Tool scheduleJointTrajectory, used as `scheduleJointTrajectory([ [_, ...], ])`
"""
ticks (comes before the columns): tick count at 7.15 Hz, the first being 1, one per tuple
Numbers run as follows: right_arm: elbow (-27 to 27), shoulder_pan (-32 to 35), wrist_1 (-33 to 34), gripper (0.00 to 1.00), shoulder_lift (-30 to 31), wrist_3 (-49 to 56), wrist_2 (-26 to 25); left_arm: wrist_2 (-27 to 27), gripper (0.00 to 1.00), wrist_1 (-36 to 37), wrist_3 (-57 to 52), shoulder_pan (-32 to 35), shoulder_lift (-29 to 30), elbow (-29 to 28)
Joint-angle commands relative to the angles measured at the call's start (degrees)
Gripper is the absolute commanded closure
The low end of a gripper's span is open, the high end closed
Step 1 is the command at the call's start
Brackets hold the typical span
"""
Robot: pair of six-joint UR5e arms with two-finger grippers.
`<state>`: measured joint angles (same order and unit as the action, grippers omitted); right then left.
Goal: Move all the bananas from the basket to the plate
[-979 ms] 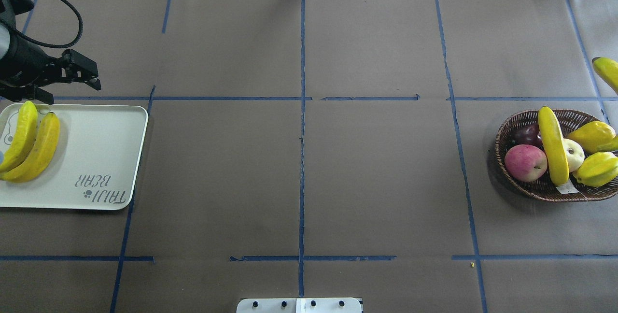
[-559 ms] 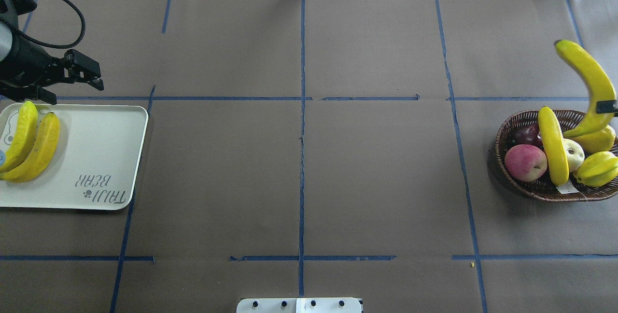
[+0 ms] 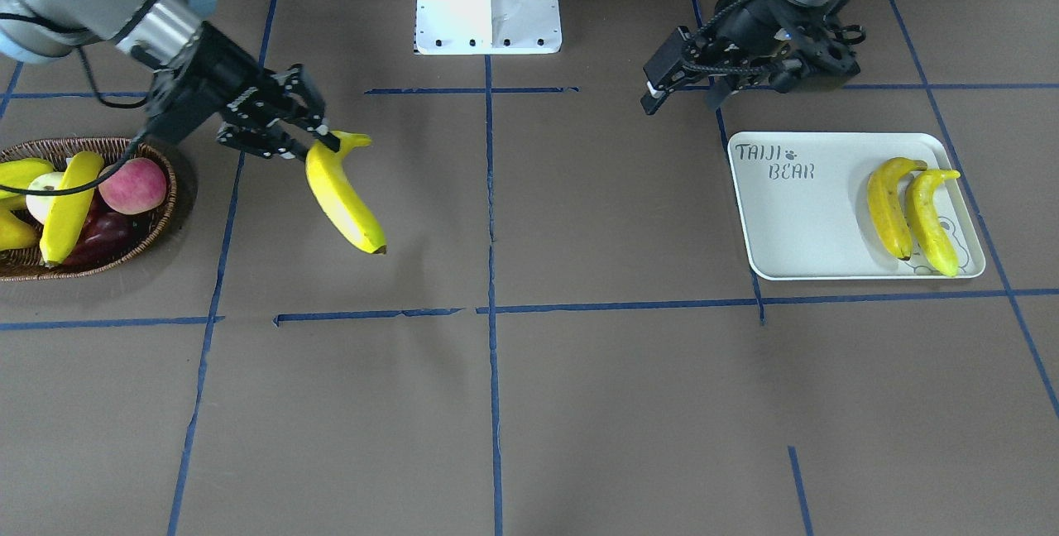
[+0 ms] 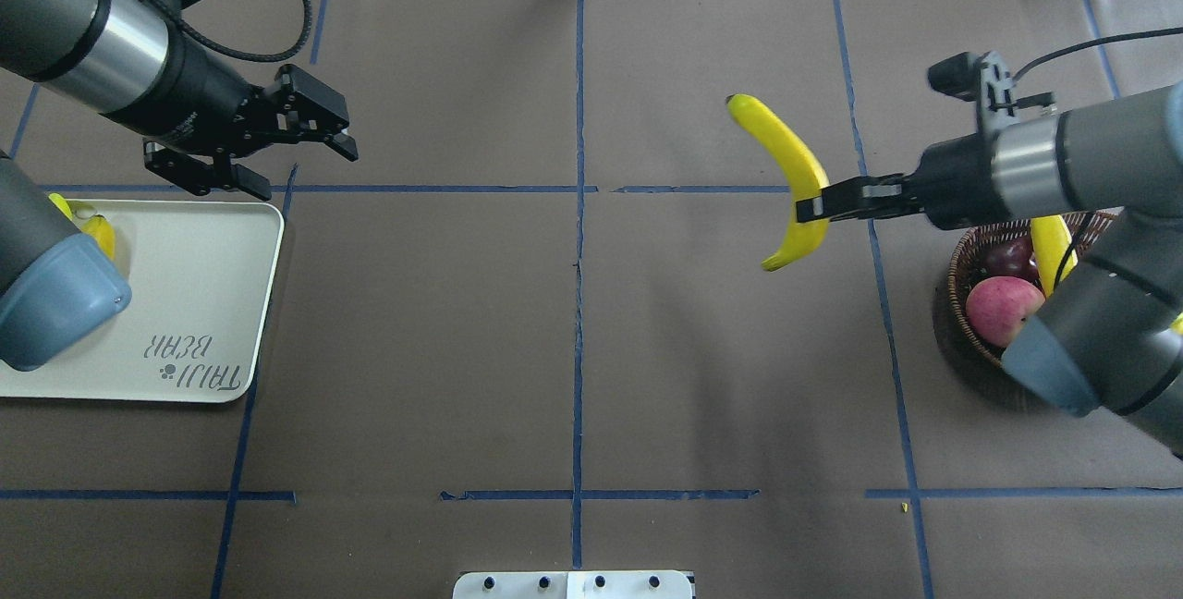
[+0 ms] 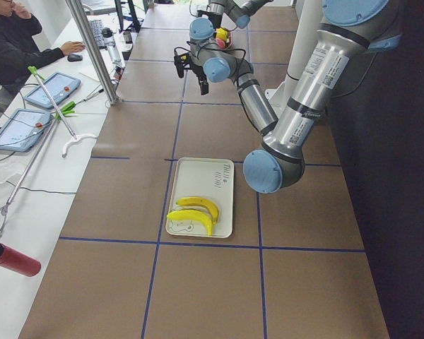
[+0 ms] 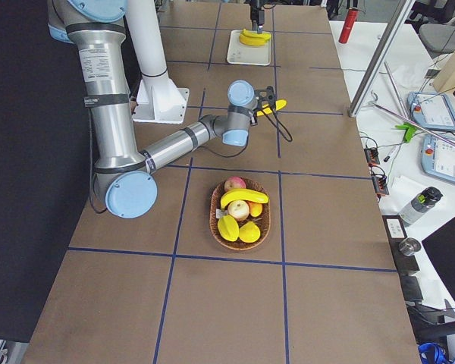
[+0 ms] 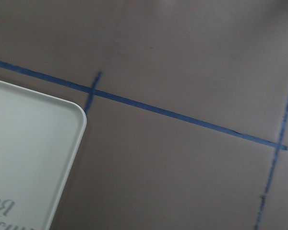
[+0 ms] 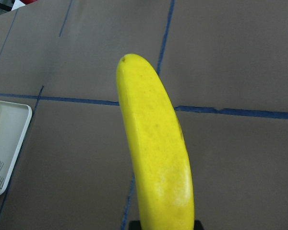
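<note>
By the table's (image 4: 416,349) left edge lies the plate (image 4: 185,303). Two bananas (image 3: 889,205) rest side by side on the end nearest that edge, so the lettered half is bare. That bare half is the sensible place to land the next one, laid parallel to the pair rather than across them. Just beyond the plate's far right corner hangs the left gripper (image 3: 682,98), its fingers spread wide and empty, pointing toward the middle of the table. From that pose a hand-over near the middle tape line (image 4: 579,211) looks likely, since the plate and basket sit at opposite ends. Right of that line, the third banana (image 4: 786,174) is up in the air, clear of the table. The right gripper (image 4: 810,207) pinches it narrowly near its stem end, so most of the fruit sticks out past the fingers. With a grip that far off centre on a glossy skin, the long end can swing or twist, so the carry should be smooth and level. If it is passed over, the left fingers should close around the free middle before the right ones let go. At the table's right edge sits the basket (image 3: 168,213), where the fourth banana (image 3: 68,205) lies across the other fruit beside an apple (image 3: 132,184), waiting its turn.
</note>
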<state>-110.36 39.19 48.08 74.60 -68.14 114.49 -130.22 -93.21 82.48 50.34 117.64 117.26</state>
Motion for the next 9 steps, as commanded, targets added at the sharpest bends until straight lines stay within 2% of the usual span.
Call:
scheduleJointTrajectory([
  [1, -3.10, -8.65, 11.49, 0.99, -8.49, -1.80, -11.62, -0.03, 0.01, -6.87, 7.66, -1.81, 3.45, -4.21],
  [2, -3.37, -12.25, 11.51, 0.99, -9.55, -4.43, -17.40, 0.23, 0.01, -11.16, 12.65, -3.56, 4.17, -6.15],
  [3, -3.72, -13.16, 11.51, 0.99, -9.91, -4.63, -18.50, 0.41, 0.01, -14.78, 15.58, -3.93, 5.83, -9.13],
  [4, -4.25, -13.52, 11.51, 0.99, -10.00, -4.72, -18.60, 0.41, 0.01, -16.12, 17.26, -4.02, 7.85, -11.59],
  [6, -4.43, -14.05, 11.51, 0.99, -10.00, -4.90, -18.87, 0.76, 0.01, -17.18, 17.36, -5.94, 8.22, -12.14],
  [9, -4.34, -14.40, 11.51, 1.00, -9.92, -5.16, -18.87, 6.90, 0.01, -20.16, 21.84, -9.72, 13.65, -17.05],
])
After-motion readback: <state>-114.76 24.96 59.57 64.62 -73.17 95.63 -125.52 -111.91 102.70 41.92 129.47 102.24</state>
